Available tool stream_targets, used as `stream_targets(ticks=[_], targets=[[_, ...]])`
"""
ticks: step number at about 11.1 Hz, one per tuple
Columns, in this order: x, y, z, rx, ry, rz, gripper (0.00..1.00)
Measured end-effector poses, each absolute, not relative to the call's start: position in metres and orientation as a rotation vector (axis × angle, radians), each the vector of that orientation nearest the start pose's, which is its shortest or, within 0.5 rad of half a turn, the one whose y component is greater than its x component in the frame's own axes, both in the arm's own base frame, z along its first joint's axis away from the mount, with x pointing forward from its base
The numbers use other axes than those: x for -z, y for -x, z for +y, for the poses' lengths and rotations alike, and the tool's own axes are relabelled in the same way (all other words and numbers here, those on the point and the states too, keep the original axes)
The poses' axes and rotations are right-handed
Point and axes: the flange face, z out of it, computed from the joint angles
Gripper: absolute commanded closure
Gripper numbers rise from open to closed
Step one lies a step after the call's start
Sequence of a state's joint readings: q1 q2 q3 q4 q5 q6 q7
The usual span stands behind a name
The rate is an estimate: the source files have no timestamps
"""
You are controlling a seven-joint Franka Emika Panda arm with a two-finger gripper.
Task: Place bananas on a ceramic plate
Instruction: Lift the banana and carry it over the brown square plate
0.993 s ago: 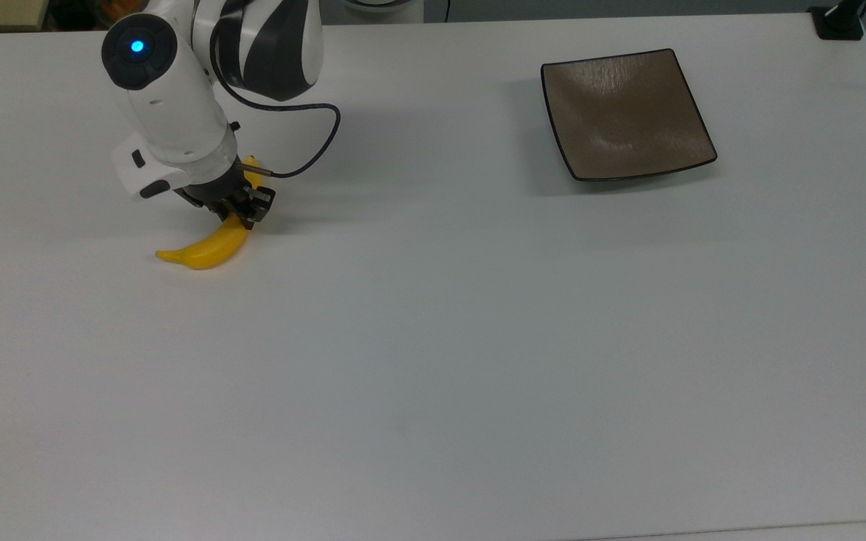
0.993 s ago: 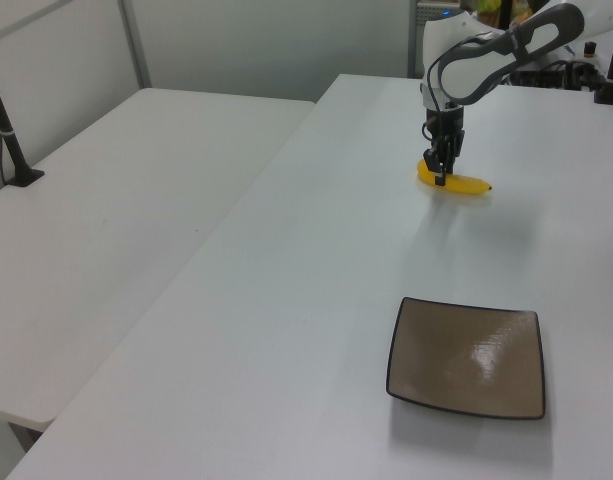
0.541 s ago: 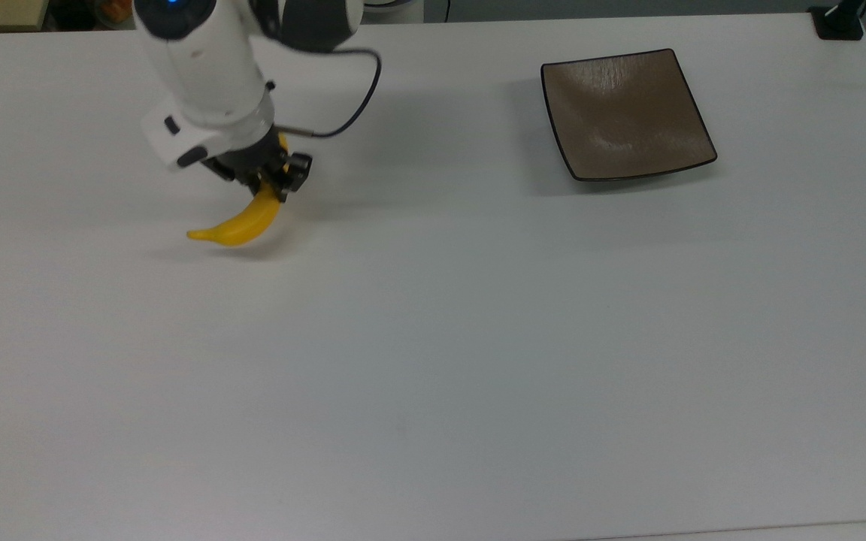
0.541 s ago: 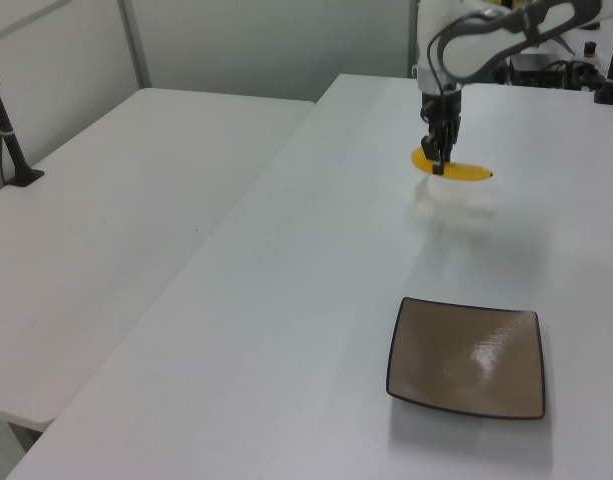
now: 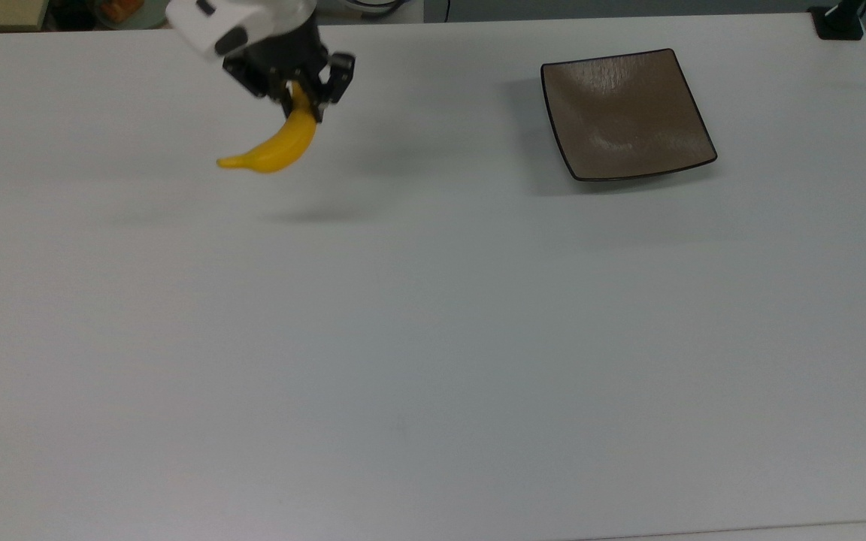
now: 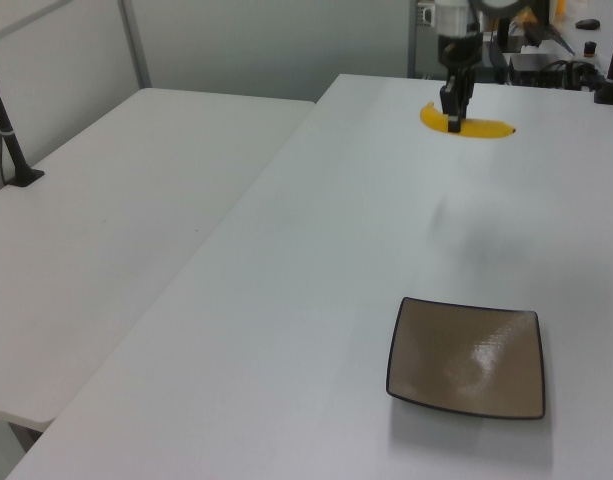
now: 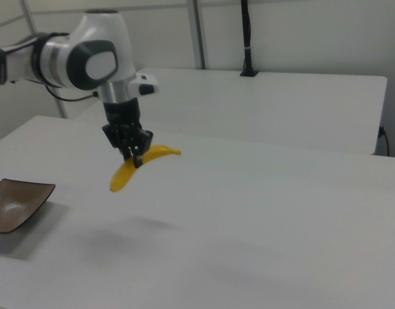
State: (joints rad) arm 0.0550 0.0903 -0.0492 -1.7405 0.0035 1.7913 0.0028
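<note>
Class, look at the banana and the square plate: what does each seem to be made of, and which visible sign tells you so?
Banana: probably plastic, a replica; uniformly bright yellow, smooth, holding its curve in the end effector.
Plate: likely glazed ceramic; grey-brown, faintly streaked, with glossy highlights and a thin dark rim.

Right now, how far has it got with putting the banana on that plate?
The pickup looks done: the claw is shut on the banana, which hangs above the white table, its shadow well below it. Carrying is in hand. Left to do: cross to the ceramic plate, which has nothing on it, and set the banana down.
</note>
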Motion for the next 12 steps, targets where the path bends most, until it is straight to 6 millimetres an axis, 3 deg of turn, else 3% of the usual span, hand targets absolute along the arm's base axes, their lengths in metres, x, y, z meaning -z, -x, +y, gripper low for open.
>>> stream_targets(ticks=[2,4,5,9,12], targets=[[-0.543,-0.568,0.034,-0.049,3.136,-0.088,1.0],[-0.554,-0.554,0.078,-0.061,3.129,-0.212,1.0],[-0.555,-0.547,0.112,-0.079,3.123,-0.298,1.0],[-0.541,-0.514,0.214,-0.166,3.14,-0.321,1.0],[-0.507,-0.494,0.28,-0.262,3.169,-0.269,1.0]])
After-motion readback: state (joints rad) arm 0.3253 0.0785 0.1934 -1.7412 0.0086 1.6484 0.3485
